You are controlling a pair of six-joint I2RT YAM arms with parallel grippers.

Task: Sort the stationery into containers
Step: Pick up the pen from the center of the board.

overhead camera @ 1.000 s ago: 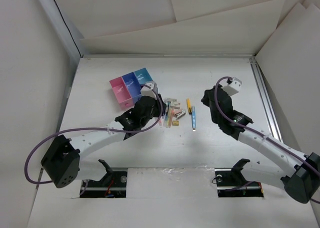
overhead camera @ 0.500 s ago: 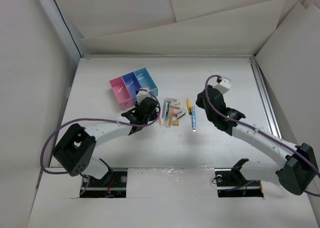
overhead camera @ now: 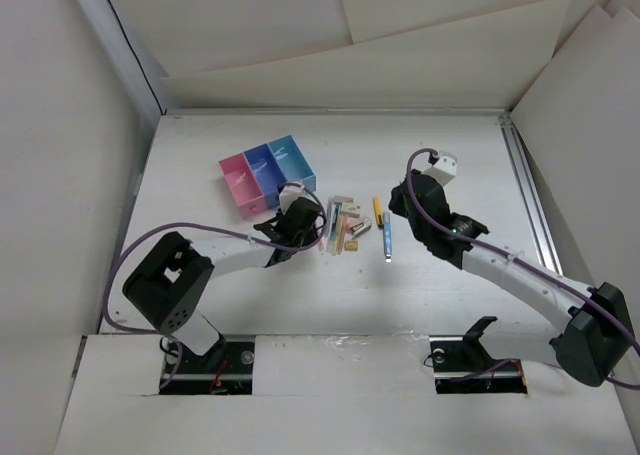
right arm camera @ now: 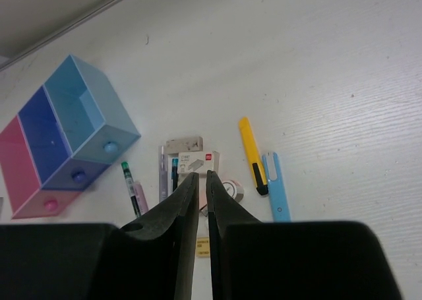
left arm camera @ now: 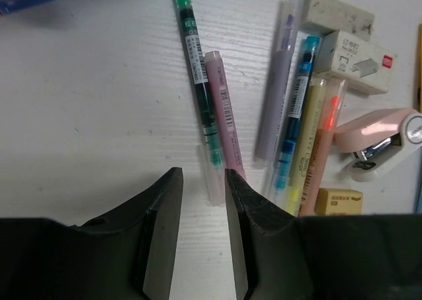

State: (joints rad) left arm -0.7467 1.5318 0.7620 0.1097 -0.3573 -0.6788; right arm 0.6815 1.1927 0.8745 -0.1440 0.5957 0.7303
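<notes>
Left wrist view: the left gripper [left arm camera: 201,191] hangs low over the white table [left arm camera: 86,102]. Its two dark fingers [left arm camera: 165,214] stand a narrow way apart, with bare tabletop between them and nothing clamped. Just ahead of the gap lies the clear end of a green pen, close to the fingertips; whether it touches them I cannot tell. A pink pen lies alongside the green one, on its right. Further ahead and to the right is a fan of stationery: a lilac pen [left arm camera: 277,82], a blue pen [left arm camera: 297,102], a yellow pen [left arm camera: 306,142] and an orange pen [left arm camera: 323,148], packed side by side. Beyond them, to the far right, are a worn white eraser [left arm camera: 339,13], a box of staples [left arm camera: 359,59], a pink stapler [left arm camera: 376,142] and a small yellow box [left arm camera: 338,201].

In the right wrist view, the right gripper [right arm camera: 202,184] is raised above the table, its fingers parted by only a thin slit and holding nothing. Ahead and to its left stand the joined containers: the light blue tray [right arm camera: 99,119] nearest, then the dark blue tray [right arm camera: 46,135] and the pink tray [right arm camera: 16,165]. All three look empty. Ahead and to its right lie a yellow cutter-like pen [right arm camera: 252,155] and a light blue pen [right arm camera: 277,188], almost touching.
</notes>
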